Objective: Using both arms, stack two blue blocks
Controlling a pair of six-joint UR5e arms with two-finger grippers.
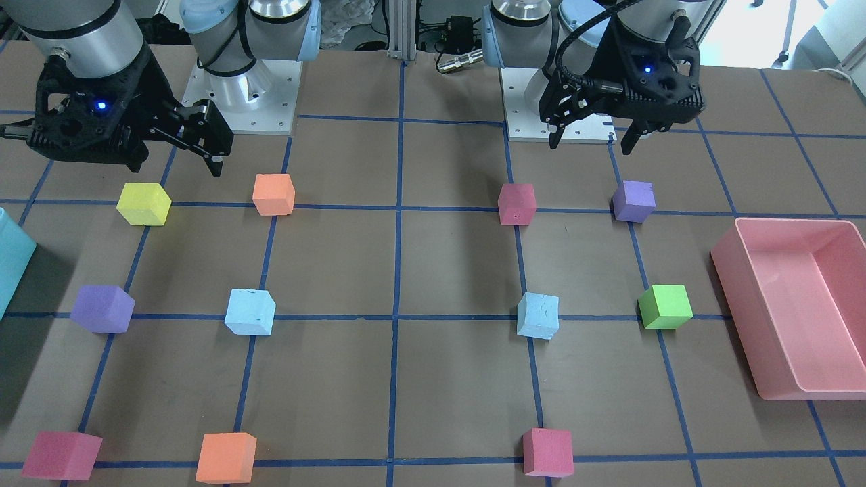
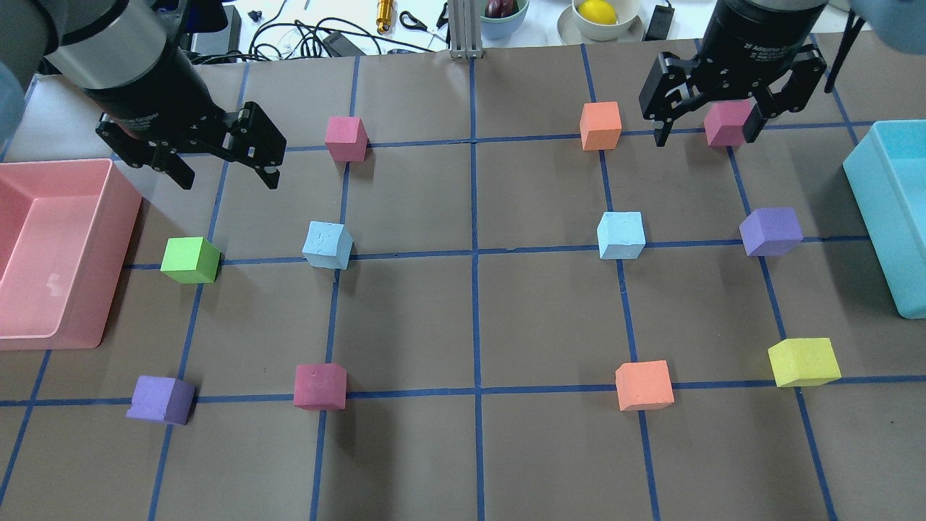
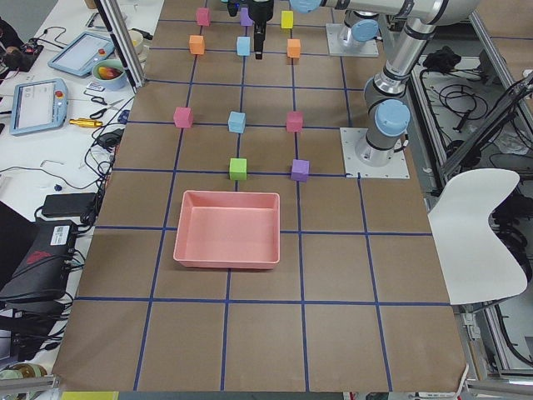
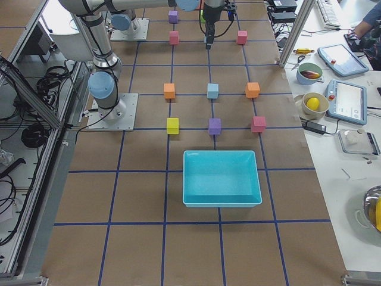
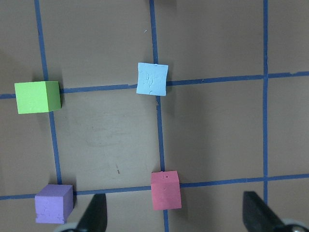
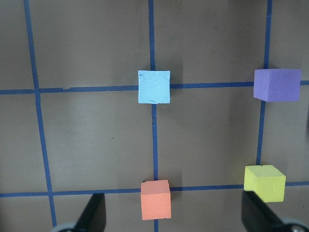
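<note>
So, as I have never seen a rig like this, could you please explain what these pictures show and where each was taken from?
The robot has a left arm and a right arm at a table, each ending in a two-finger gripper. One picture looks down from behind it, one faces it across the table, two look along the table from its ends, and two come from wrist cameras. On the table lie cubes: a blue block near the left gripper, another blue block near the right gripper, and others like a green cube. A pink bin and a teal bin stand at the ends. Both grippers hang open, holding nothing.
</note>
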